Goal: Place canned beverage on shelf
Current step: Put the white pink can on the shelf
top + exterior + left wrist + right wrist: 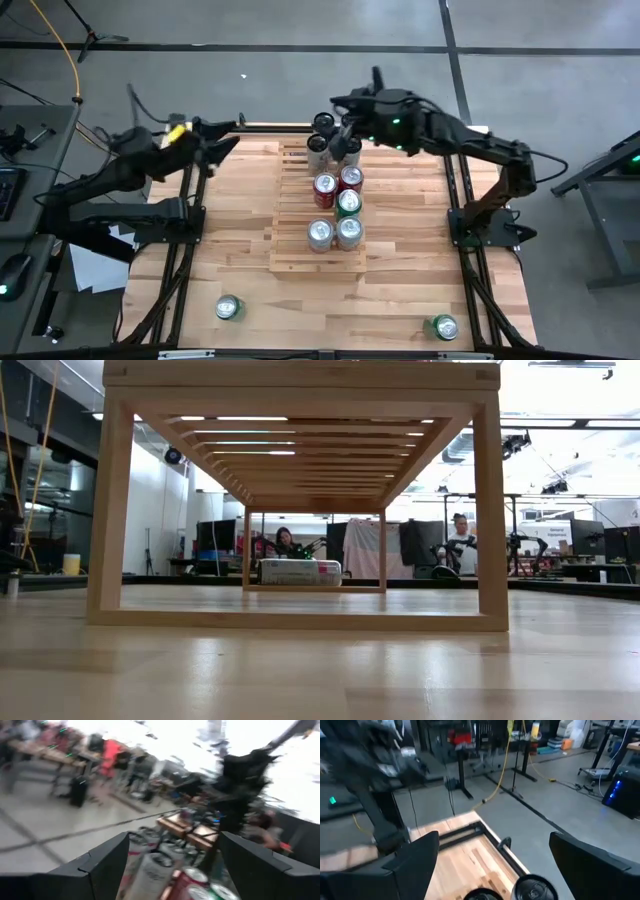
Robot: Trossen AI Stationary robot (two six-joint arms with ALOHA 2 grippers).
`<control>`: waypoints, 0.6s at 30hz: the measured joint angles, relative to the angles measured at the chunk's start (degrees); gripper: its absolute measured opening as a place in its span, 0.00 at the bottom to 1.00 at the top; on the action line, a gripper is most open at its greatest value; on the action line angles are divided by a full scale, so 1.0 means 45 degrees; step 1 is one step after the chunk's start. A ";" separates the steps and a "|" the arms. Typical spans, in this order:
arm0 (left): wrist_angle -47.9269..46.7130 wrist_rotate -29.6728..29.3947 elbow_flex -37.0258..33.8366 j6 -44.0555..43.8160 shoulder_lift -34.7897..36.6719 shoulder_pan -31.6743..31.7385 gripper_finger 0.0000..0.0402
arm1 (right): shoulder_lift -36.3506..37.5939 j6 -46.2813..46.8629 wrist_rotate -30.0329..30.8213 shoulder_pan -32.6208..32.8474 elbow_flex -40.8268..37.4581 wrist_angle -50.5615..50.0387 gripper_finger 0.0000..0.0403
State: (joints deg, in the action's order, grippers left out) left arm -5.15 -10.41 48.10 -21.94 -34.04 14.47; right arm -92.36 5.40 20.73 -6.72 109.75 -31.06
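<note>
The shelf [290,205], a pale slatted wood rack, stands on the middle of the table and carries several cans. Dark-topped cans [320,124] stand at its far end, then red cans [325,189], a green can [348,203] and silver cans [320,234]. My right gripper [345,113] hovers open above the far cans; its wrist view shows two can tops [534,888] below and between its spread fingers [492,840]. My left gripper [228,146] is open and empty at the table's far left, pointing toward the shelf [175,850].
Two loose green cans lie on the tabletop near the front edge, one at the left [229,308] and one at the right [441,326]. Black frame bars [180,250] run along both sides of the table. In the low view the shelf's legs and underside [300,390] fill the picture.
</note>
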 joint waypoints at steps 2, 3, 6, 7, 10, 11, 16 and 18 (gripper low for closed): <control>0.0038 -0.0259 0.0002 -0.0352 -0.0622 0.0277 0.75 | 0.0342 0.0173 0.0000 0.0000 0.0000 -0.0036 0.90; -0.0055 -0.0203 0.0085 -0.0413 -0.1015 0.0523 0.75 | 0.0491 0.0298 -0.0003 0.0000 0.0000 -0.0038 0.90; -0.1036 0.0709 0.1143 -0.0704 -0.2653 0.1752 0.73 | 0.0850 0.0661 -0.0016 0.0000 0.0000 -0.0116 0.90; -0.1635 0.1270 0.1684 -0.0738 -0.3332 0.2317 0.73 | 0.0916 0.0780 -0.0028 0.0000 0.0000 -0.0139 0.90; -0.3716 0.3032 0.3345 -0.0259 -0.5529 0.4134 0.70 | 0.1056 0.1132 -0.0043 0.0011 0.0000 -0.0259 0.90; -0.4239 0.3478 0.3800 -0.0057 -0.6250 0.4639 0.69 | 0.1070 0.1285 -0.0071 0.0047 0.0005 -0.0282 0.90; -0.5820 0.5844 0.5398 0.0064 -0.9775 0.6794 0.66 | 0.1033 0.1807 -0.0427 0.0464 0.0005 -0.1082 0.90; -0.5915 0.6728 0.5619 -0.0262 -1.0929 0.7388 0.65 | 0.1007 0.2059 -0.0436 0.0708 0.0005 -0.1514 0.90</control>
State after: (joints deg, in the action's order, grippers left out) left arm -31.77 19.86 73.38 -23.12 -83.22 47.72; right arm -87.83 14.67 18.77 -3.53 109.78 -37.88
